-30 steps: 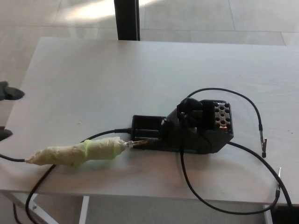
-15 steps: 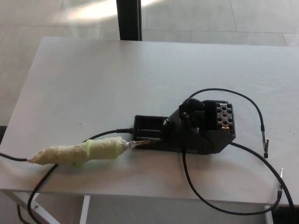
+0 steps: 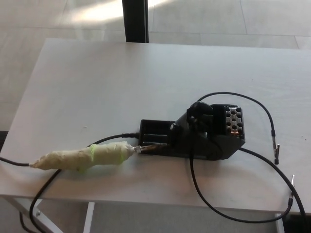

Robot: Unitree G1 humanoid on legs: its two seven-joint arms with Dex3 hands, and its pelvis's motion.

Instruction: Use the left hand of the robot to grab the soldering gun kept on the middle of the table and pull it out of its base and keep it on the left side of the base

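Since no robot hand shows in the head view, I cannot tell if the left or right fingers are apart or together, and nothing is being held that I can see. The soldering gun [image 3: 82, 158] lies on the tabletop [image 3: 121, 82], near the front edge and on the robot's left side. It is wrapped in pale tape with a green band. Its long body runs left to right, tilted a little. The metal tip [image 3: 146, 148] points right, toward the black base [image 3: 204, 133], and looks like it just touches the base's low front tray. I cannot tell if the tip is still tucked in or only resting beside it. The tapered back end points left, where a black cord [image 3: 14, 162] runs off the tabletop edge.

The gun sits left of the base, so I think the left robot hand would be the nearer one, coming in from the left. I judge it need not reach for the thick taped middle, across the long body. Other thin black wires [image 3: 262, 114] loop around the right side of the base, well apart from the gun.
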